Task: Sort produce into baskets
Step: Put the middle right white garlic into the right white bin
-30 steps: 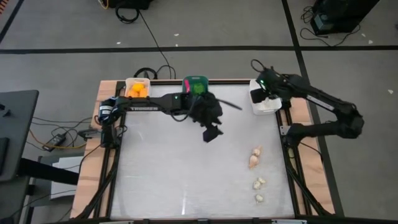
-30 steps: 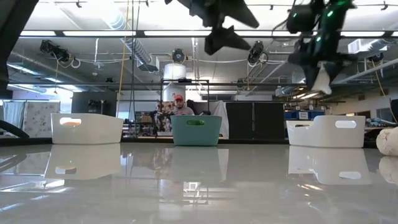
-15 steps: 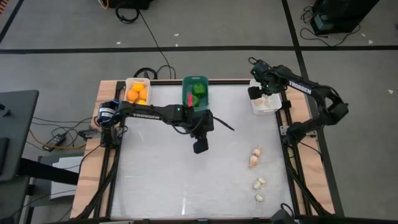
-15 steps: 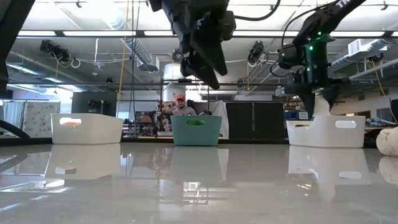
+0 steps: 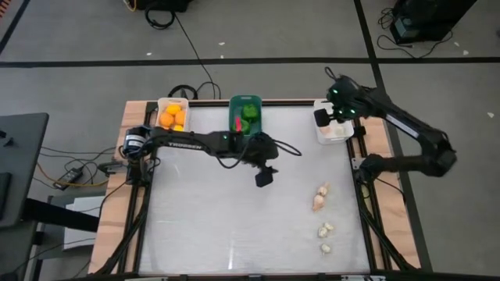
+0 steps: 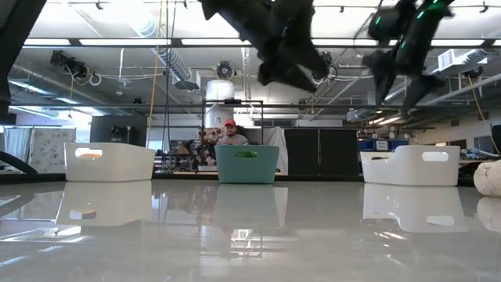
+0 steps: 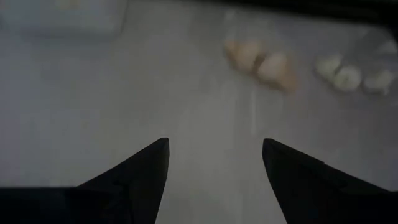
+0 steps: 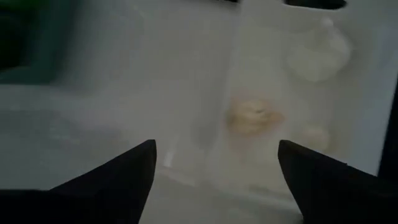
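Pale garlic bulbs lie on the table near its right edge, three more nearer the front; the left wrist view shows them ahead of my fingers. My left gripper hangs open and empty over the table's middle. My right gripper is open above the white basket at the far right, which holds garlic bulbs. Orange fruits fill the white basket at the far left. Green peppers lie in the teal basket.
The three baskets stand in a row along the far edge. One garlic bulb shows at the low view's right border. A person sits in the room behind the table.
My right gripper has opened over the far-right white basket and let go of a pale bulb that hung between its fingers a second ago. My left gripper has sunk a little over the table's middle.
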You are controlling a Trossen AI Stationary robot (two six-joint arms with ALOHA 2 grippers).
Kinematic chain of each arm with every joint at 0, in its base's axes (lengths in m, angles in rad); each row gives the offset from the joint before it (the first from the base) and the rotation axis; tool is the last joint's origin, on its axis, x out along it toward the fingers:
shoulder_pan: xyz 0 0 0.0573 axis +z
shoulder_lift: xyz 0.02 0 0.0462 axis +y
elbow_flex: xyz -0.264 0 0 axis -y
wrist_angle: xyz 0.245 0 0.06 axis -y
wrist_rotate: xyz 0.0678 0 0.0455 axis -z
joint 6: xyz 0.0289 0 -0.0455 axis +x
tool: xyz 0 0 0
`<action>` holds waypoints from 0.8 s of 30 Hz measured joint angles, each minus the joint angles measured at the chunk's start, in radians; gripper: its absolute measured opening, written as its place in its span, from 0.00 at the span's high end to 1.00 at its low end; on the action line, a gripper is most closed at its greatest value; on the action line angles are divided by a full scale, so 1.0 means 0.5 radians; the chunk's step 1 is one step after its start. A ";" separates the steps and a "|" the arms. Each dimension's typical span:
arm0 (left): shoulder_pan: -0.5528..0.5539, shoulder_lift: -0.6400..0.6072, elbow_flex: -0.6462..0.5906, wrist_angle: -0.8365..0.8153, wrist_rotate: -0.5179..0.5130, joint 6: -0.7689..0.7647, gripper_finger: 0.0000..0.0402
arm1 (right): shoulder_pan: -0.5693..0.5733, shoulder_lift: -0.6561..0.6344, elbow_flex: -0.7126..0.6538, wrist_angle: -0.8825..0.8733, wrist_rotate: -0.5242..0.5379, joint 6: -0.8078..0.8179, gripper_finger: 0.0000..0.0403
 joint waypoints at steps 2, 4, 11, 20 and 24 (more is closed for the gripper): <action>-0.005 0.021 0.000 0.131 0.001 0.043 0.34 | 0.090 -0.160 0.000 -0.024 -0.048 0.072 0.15; -0.005 0.048 0.002 0.310 0.001 0.041 0.34 | 0.201 -0.305 0.000 -0.053 -0.096 0.141 0.15; -0.004 0.181 0.000 0.724 0.043 -0.141 0.33 | 0.702 -0.686 0.000 -0.097 -0.299 0.600 0.20; -0.045 0.301 0.002 0.832 0.113 -0.198 0.33 | 1.441 -0.775 0.000 -0.094 -0.258 1.119 0.26; -0.055 0.347 0.002 0.877 0.178 -0.202 0.33 | 1.665 -0.696 0.000 -0.099 -0.229 1.232 0.28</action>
